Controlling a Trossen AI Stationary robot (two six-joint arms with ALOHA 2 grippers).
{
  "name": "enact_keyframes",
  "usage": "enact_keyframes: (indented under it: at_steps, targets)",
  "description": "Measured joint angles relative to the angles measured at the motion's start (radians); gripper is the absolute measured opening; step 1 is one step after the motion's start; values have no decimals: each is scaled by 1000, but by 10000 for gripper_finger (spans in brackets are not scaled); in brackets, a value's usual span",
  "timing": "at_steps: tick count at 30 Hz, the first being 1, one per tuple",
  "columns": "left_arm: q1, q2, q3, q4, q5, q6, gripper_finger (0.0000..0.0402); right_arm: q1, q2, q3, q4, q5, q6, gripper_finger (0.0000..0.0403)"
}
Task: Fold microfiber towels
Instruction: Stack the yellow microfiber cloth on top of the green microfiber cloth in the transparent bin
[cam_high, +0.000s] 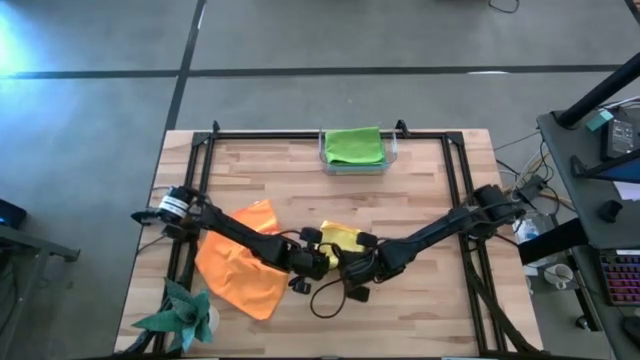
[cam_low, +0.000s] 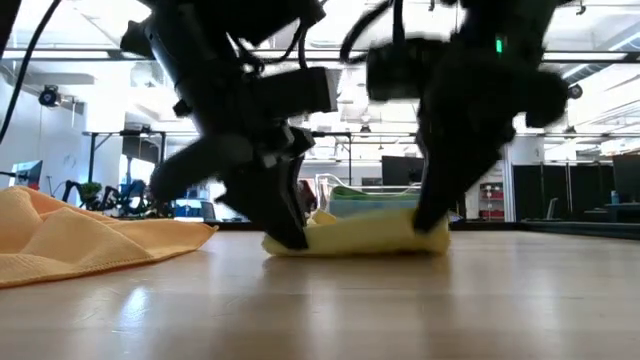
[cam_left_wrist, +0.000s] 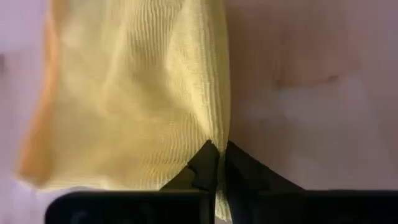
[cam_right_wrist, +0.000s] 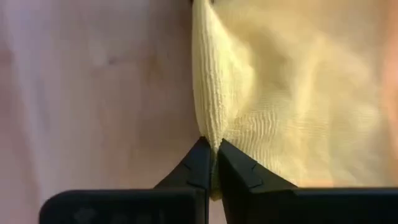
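The wooden table (cam_high: 420, 200) fills the middle of the high view, framed by black rails, with both dark arms reaching in from its side edges to meet near the front centre. The orange towel (cam_high: 240, 262) lies rumpled and spread out under the left arm; in the low view it shows as loose folds (cam_low: 70, 240) at the table's edge. The high and low views show the lime green towel (cam_high: 354, 146), folded and sitting in a clear tray (cam_high: 390, 160) at the far edge, and only the high view shows the teal spiky ornament (cam_high: 185, 315) at the front corner on the left arm's side.

The yellow towel (cam_high: 340, 238) lies between the two grippers. From above it is mostly covered by them; the low view shows it as a low folded bundle (cam_low: 370, 235) resting on the wood.

The wrist views give what the others cannot. The left gripper (cam_left_wrist: 216, 163) has its fingers pressed together on an edge of the yellow cloth (cam_left_wrist: 137, 93). The right gripper (cam_right_wrist: 212, 158) is likewise closed tight, pinching the other end of the same edge just above the tabletop.
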Motion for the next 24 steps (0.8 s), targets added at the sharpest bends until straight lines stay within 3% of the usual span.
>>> enact_keyframes:
  at_steps: [15, 24]
  targets:
    - [50, -252, 36, -74, -6, 36, 2, -34, -174, 3, -94, 47, 80, 12]
    - [154, -282, 46, -71, -8, 180, 2, -132, -249, 57, -207, 144, 44, 12]
